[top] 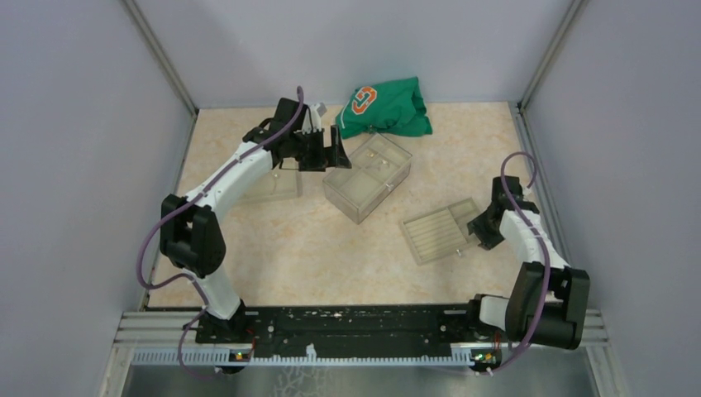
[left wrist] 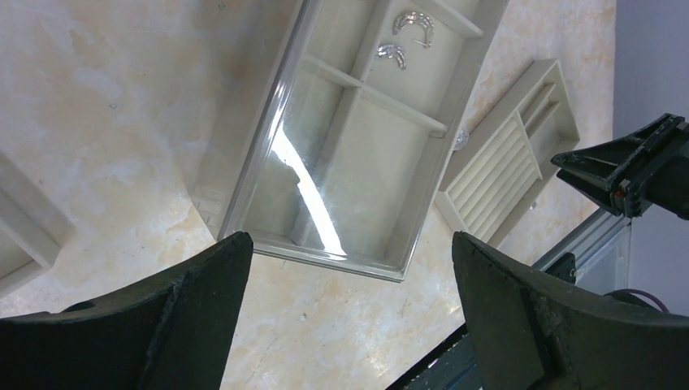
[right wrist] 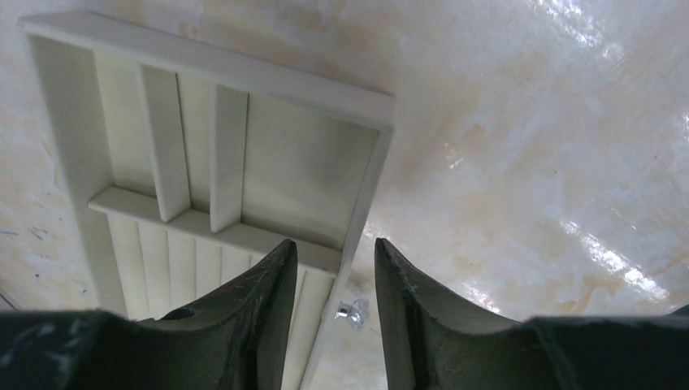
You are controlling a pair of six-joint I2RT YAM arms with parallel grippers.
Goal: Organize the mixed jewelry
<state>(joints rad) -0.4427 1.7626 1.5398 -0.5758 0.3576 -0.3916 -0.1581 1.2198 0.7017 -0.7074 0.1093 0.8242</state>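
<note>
Two silvery hoop earrings (left wrist: 413, 24) lie in a far compartment of the clear compartmented box (left wrist: 268, 154). My left gripper (left wrist: 349, 252) hovers open over the box's near edge (top: 326, 157), with nothing between its fingers. A tiny crystal stud (right wrist: 353, 310) lies on the table against the edge of the slotted cream tray (right wrist: 244, 81). My right gripper (right wrist: 333, 248) stands close to it, jaws partly open over the tray's edge and not touching the stud. In the top view the right gripper (top: 484, 227) is at the tray's right end (top: 438, 231).
A green cloth with an orange logo (top: 384, 107) lies behind the box. Another clear tray (top: 273, 186) sits under the left arm. Grey walls enclose the table on three sides. The arms' base rail (top: 355, 318) runs along the near edge.
</note>
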